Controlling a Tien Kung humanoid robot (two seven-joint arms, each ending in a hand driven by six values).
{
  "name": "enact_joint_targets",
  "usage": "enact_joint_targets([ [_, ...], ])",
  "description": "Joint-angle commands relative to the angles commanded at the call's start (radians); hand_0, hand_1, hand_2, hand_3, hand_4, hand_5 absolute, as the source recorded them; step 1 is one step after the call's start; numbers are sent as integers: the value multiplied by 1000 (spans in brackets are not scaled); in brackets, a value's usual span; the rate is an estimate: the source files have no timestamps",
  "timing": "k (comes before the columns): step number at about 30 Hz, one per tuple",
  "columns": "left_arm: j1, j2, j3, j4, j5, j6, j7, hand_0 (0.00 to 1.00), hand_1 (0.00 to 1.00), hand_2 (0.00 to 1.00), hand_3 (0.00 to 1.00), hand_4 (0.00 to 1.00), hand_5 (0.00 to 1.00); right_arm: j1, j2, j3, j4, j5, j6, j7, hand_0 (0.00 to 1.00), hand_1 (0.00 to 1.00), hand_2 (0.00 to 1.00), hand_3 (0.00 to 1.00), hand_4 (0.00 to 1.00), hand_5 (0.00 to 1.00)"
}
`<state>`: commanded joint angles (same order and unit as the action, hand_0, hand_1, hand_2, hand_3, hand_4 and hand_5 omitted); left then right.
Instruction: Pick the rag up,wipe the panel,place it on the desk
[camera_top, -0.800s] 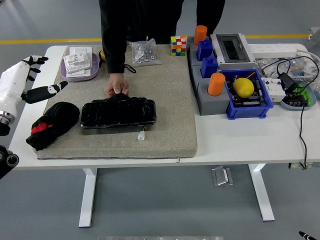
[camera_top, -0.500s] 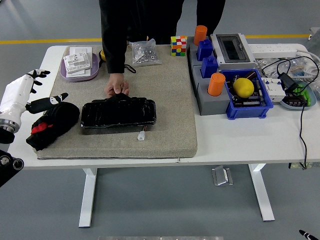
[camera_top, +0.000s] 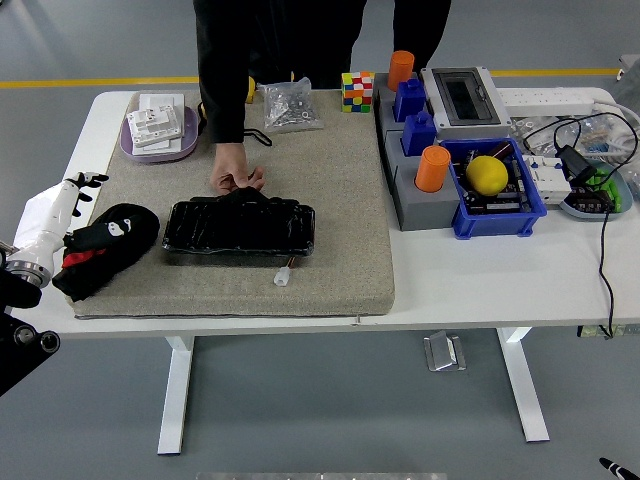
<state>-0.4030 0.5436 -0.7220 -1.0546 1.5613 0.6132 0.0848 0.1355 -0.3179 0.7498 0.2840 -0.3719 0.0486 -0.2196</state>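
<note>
While a person's hand (camera_top: 235, 180) holds the panel's (camera_top: 239, 228) far edge mid-mat (camera_top: 340, 190), the left hand (camera_top: 70, 215) sits at the mat's left edge, only its thumb over the black rag (camera_top: 115, 240) beside the panel; the fingers haven't gripped it yet.

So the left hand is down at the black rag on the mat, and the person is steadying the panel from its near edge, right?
Not quite. The head view shows the person's hand at the panel's far edge, not the near one. The rest holds: the left hand is at the black rag on the mat.
</note>
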Motion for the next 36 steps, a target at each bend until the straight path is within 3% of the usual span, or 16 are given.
enact_joint_targets([
  [9,-16,-41,31,40,-13,4,-4,466,669,783,780,950,522,1,0,1,3,-8,-1,-1,766,599,709,639,998,576],
  [16,-24,-52,42,63,-20,6,-9,467,667,784,779,951,522,1,-1,11,3,-16,-2,-2,767,598,709,640,998,577],
  [36,-59,-91,97,200,-55,16,-43,455,642,784,778,930,504,-3,-3,45,23,-39,-7,2,767,599,708,641,998,578],
])
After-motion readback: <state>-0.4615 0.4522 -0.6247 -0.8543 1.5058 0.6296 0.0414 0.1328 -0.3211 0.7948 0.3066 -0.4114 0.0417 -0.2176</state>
